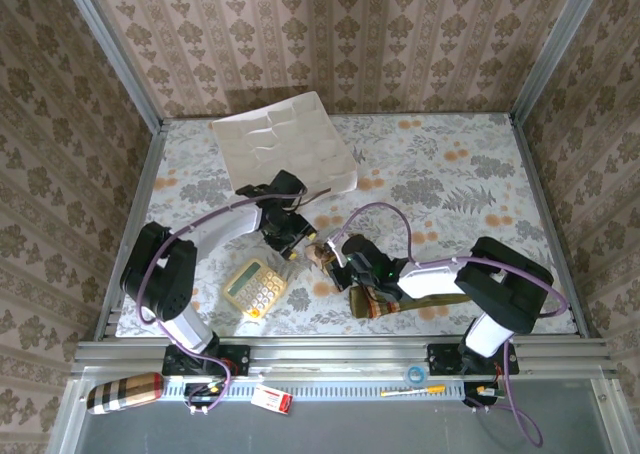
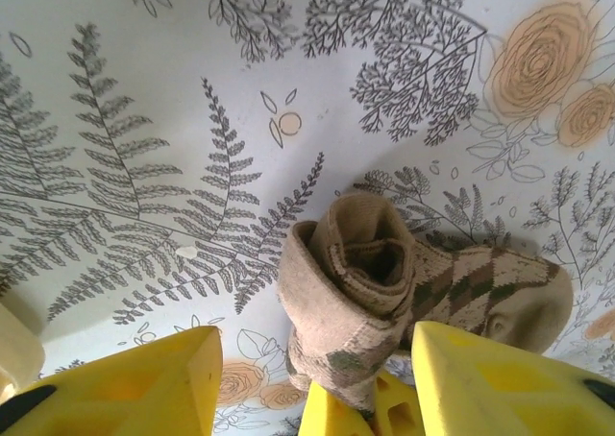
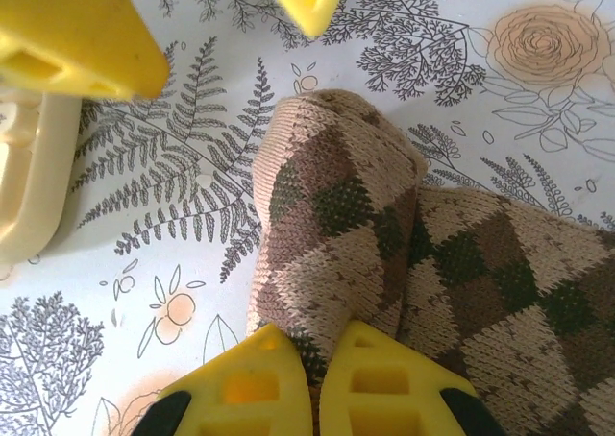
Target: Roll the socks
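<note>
The brown-and-tan argyle sock [image 3: 336, 215] lies on the floral table, its end rolled into a loose coil [image 2: 356, 282]. My right gripper [image 3: 322, 374] is shut on a fold of that rolled end, pinching the knit between its yellow fingertips. My left gripper [image 2: 317, 383] stands open just to the left of the roll, one finger [image 2: 144, 388] on each side, touching nothing. From above, both grippers [image 1: 293, 244] [image 1: 325, 257] meet near the table's middle. The rest of the socks [image 1: 375, 300] trails toward the right arm, with an olive strip [image 1: 447, 299] partly under it.
A yellow calculator [image 1: 255, 287] sits just left of the roll, close to the left arm. A creased white sheet [image 1: 283, 144] lies at the back. Off the table's near rail lie a striped roll [image 1: 125, 392], a small red box [image 1: 271, 399] and a pen [image 1: 410, 391].
</note>
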